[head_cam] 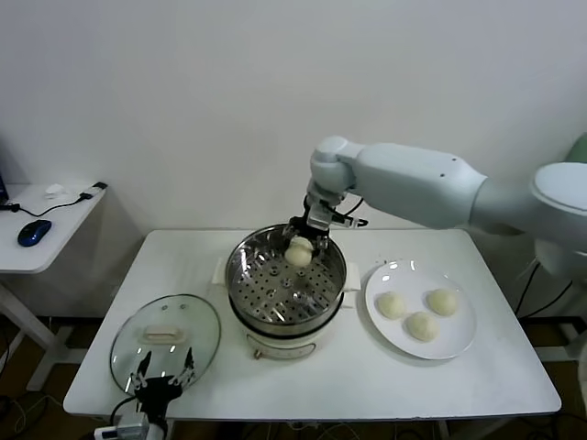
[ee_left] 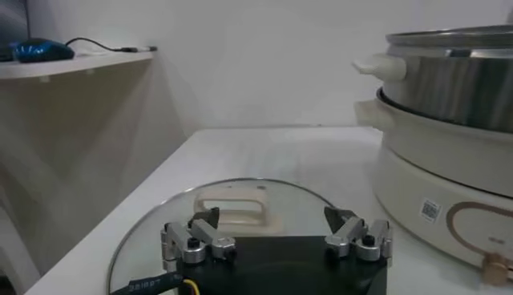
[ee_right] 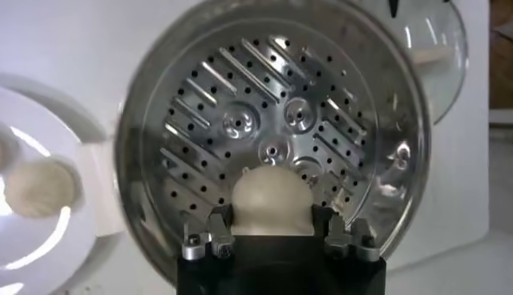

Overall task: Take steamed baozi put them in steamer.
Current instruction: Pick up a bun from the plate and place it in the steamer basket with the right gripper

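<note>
Tabletop (head_cam: 367, 385): white, fills the lower frame.

Steamer (head_cam: 275, 316): centre frame, shiny pot, perforated tray bare.

Glass lid (head_cam: 197, 325): lower left, flat.

Plate (head_cam: 459, 344): right of centre, carrying three baozi (head_cam: 421, 324).

Right gripper (head_cam: 303, 246): over the steamer's far rim, clamped on one steamed baozi (ee_right: 269, 200) at its sides.

Left gripper (ee_left: 276, 240): lower left above the lid, spread wide, idle.

You should expect each bun to be light, soft and easily dented; take it gently across the widest part.
</note>
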